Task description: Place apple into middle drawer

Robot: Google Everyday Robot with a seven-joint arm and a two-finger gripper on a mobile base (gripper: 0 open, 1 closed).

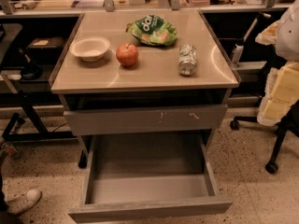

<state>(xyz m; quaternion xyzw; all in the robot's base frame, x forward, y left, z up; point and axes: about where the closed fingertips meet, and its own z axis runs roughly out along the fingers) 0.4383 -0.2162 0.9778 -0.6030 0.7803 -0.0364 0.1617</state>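
First, grasp the apple (127,54) from above, clear of the bowl (90,48); middle drawer (149,160) stands open. Gripper only partly in view, state unknown.

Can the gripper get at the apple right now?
Probably yes. The apple sits free on the tabletop, apart from the bowl, chip bag and can, nothing over it. The gripper is only partly in view, so its reach is unconfirmed.

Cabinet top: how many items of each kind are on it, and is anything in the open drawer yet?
apple: 1
white bowl: 1
green chip bag: 1
drink can, lying on its side: 1
total: 4
Inside the open middle drawer: 0
The gripper is partly in view.
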